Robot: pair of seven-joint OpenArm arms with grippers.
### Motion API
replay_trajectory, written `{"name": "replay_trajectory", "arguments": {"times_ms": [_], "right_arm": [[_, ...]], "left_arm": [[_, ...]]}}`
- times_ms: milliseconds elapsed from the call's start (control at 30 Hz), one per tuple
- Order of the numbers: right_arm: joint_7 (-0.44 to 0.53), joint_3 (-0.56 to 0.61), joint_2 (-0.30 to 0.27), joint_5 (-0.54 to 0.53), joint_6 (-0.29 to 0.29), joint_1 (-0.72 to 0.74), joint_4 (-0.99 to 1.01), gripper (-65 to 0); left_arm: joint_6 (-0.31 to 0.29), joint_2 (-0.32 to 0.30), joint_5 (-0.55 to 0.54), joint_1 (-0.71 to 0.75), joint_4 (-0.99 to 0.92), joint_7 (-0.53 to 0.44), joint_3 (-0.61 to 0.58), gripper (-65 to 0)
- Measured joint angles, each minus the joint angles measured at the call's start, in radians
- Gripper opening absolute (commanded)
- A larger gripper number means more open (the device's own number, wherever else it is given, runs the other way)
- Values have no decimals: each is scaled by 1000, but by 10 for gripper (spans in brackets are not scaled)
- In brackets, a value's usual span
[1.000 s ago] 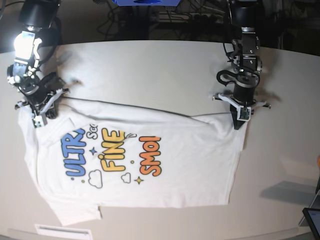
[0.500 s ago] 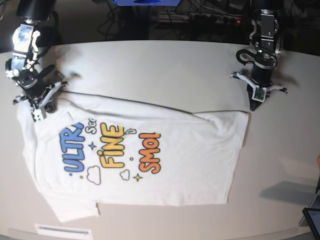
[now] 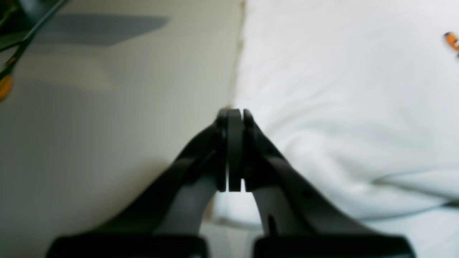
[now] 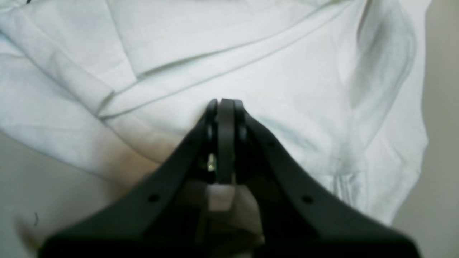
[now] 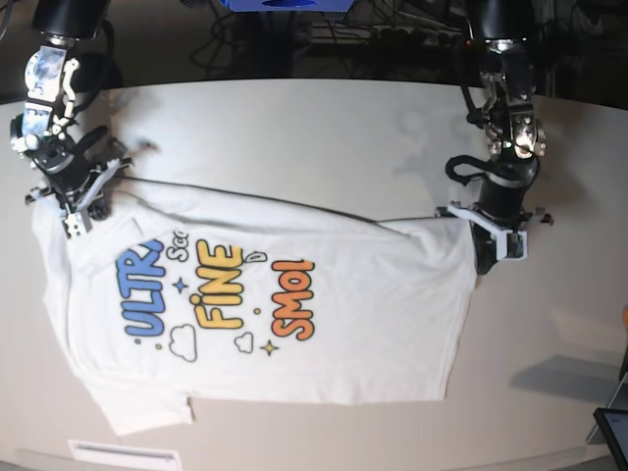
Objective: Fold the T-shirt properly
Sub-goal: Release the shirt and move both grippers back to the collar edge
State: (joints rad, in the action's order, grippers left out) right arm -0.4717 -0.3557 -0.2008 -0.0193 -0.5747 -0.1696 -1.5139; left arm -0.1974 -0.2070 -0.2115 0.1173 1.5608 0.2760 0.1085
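Left wrist view: the left tool (image 3: 235, 118) has its jaws pressed together at the edge of the white T-shirt (image 3: 340, 107), which fills the right half; bare tabletop (image 3: 107, 125) lies to the left.

Right wrist view: the right tool (image 4: 226, 105) is pressed together over creased, overlapping white folds of cloth.

Base view: the T-shirt lies spread, print up, reading "ULTRA FINE SMOL" in blue, yellow and orange, with its far edge folded over.
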Motion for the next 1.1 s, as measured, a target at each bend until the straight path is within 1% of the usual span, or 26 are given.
{"name": "replay_trajectory", "arguments": {"times_ms": [133,167,300,367,467,500,600,733,800,867,967,1100], "right_arm": [[0,0,0,0,0,0,0,-649],[0,0,0,0,0,0,0,-649],[0,0,0,0,0,0,0,-649],[0,0,0,0,0,0,0,-649],[0,0,0,0,0,0,0,-649],[0,0,0,0,0,0,0,-649],[0,0,0,0,0,-1,0,-649],[0,0,0,0,0,-2,0,-649],[7,0,0,-3,0,-9,-2,-649],[10,0,0,-4,0,-14,-3,-649],[11,0,0,-4,0,-16,-3,-649],[23,-2,0,-11,0,-35,-9,-649]], "left_arm": [[8,63,1,-70,-3,159,5,-650],[15,87,3,-85,0,209,13,-650],[5,145,-8,-116,1,321,8,-650],[5,148,-72,-124,-8,361,9,-650],[10,124,-151,-129,-39,417,16,-650],[10,115,-166,-128,-46,428,29,-650],[16,112,-166,-115,-50,440,105,-650],[9,109,-183,-76,-43,496,198,-650],[5,109,-158,-76,-40,517,224,-650],[3,109,-113,-67,-36,509,232,-650],[-3,110,-74,-56,-21,507,237,-650],[3,110,-57,32,68,518,232,-650]]}}
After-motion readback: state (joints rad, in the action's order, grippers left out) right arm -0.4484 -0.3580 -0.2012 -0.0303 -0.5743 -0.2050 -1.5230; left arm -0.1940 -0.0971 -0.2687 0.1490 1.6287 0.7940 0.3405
